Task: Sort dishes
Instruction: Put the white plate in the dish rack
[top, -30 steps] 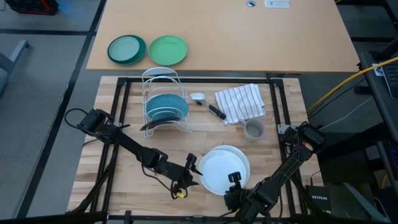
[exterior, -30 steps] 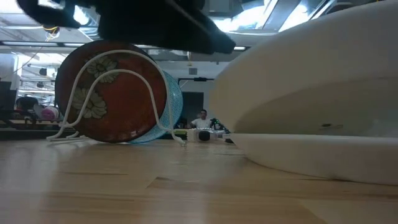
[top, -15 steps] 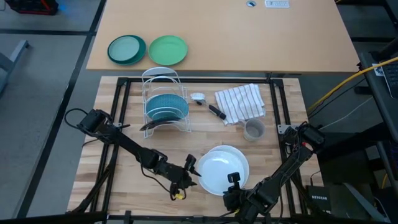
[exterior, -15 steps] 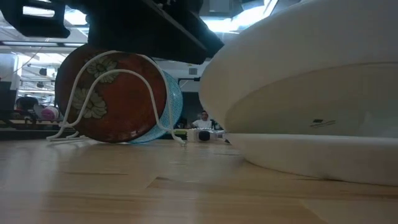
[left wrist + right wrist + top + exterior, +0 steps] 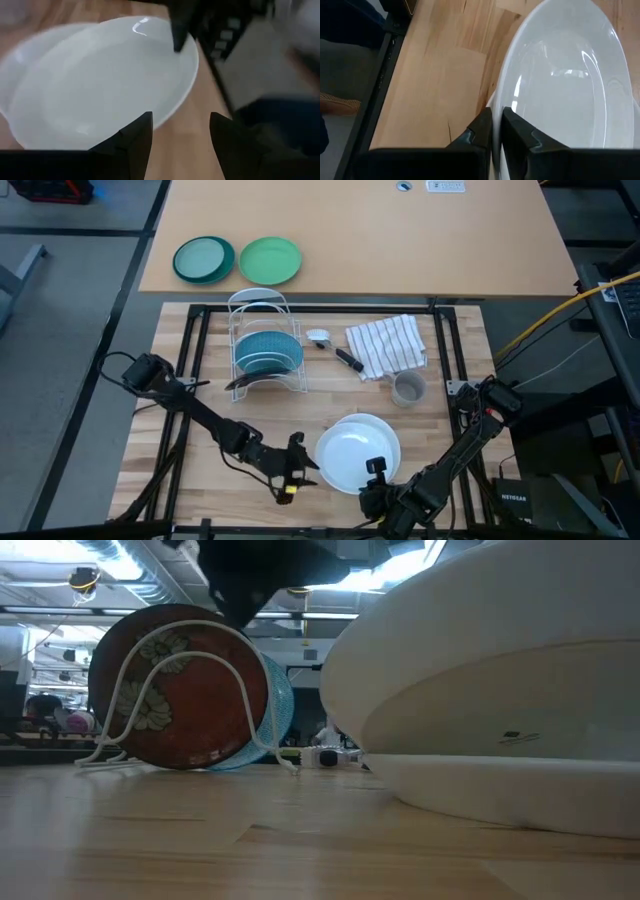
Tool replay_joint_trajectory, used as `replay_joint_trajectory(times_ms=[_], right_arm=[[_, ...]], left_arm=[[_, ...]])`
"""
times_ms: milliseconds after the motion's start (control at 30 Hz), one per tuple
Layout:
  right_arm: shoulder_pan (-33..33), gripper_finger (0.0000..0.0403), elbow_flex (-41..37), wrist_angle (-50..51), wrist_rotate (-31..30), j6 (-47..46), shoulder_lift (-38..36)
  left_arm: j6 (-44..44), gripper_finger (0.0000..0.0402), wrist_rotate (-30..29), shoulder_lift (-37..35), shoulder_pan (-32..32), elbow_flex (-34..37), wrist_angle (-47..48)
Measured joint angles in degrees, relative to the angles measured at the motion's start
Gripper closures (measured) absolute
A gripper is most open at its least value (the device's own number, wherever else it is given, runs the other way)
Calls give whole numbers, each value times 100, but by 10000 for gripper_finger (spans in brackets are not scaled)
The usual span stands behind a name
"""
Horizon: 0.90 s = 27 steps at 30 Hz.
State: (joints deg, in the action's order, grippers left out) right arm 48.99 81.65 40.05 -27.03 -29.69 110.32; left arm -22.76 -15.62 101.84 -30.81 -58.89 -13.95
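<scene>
A white plate [image 5: 352, 456] lies tilted over a second white dish [image 5: 385, 427] at the table's near middle; both also show in the low view, the plate [image 5: 480, 660] above the dish [image 5: 500, 790]. My right gripper [image 5: 377, 471] is shut on the plate's near rim. My left gripper [image 5: 298, 463] is open, just left of the plate and apart from it; in the left wrist view [image 5: 180, 132] the plate [image 5: 105, 85] lies ahead of its fingers. The dark red plate [image 5: 180, 690] and the teal plate [image 5: 268, 350] stand on edge in the wire rack [image 5: 262, 308]. My right gripper pinches the white plate's near rim [image 5: 496, 112] between its two fingers, one finger [image 5: 481, 131] under the plate and one [image 5: 516, 131] over it. The fingers come from the table's near side. The plate is tilted, its near rim raised, above the lower white dish.
A striped towel [image 5: 386, 345], a grey cup [image 5: 407, 389] and a spoon-like utensil [image 5: 332, 348] lie at the far right of the board. Two green plates [image 5: 204, 259] [image 5: 270, 260] sit on the farther table. Bare wood [image 5: 200, 470] lies at the near left.
My left gripper has barely moved and stays just left of the white plate's left rim. The white plate has shifted a little toward the left and stays tilted in my right gripper.
</scene>
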Motion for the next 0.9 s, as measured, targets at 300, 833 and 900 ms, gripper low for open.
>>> replay_joint_trajectory(times_ms=[300, 833, 900], right_arm=[[0, 374, 0, -4, 16, 6, -7], [9, 376, -2, -4, -5, 108, -7], [11, 376, -2, -4, -42, 130, -7]], left_arm=[[-5019, 218, 173, -113, 74, -2, 777], [-8380, 218, 344, -111, 796, -2, 1188], [-8514, 218, 376, -104, 839, -2, 1193]])
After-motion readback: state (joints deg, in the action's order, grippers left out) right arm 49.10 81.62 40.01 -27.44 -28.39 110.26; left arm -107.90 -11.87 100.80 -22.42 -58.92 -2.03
